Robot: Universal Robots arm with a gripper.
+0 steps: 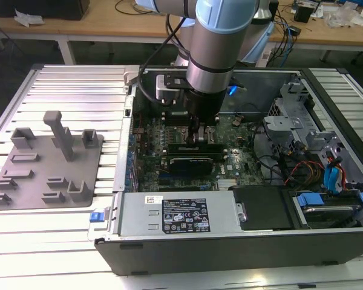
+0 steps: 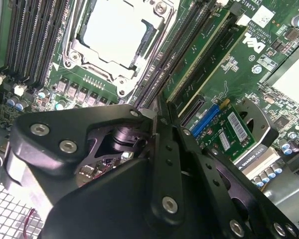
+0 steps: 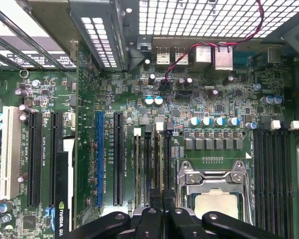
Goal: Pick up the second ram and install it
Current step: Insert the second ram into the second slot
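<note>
Thin green second ram upright in its slot, pincer beside.

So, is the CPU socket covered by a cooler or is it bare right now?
Bare. In the second wrist view the CPU socket shows its metal frame around the chip's flat silver lid, with nothing mounted over it.

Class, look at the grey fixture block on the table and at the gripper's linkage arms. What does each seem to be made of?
The grey fixture block looks like matte moulded or printed plastic: uniform dull grey, no shine, soft-edged posts. The linkage arms of the gripper look like black-finished metal, perhaps anodised: a smooth satin sheen and bright screws set into them; hard plastic cannot be ruled out.
</note>
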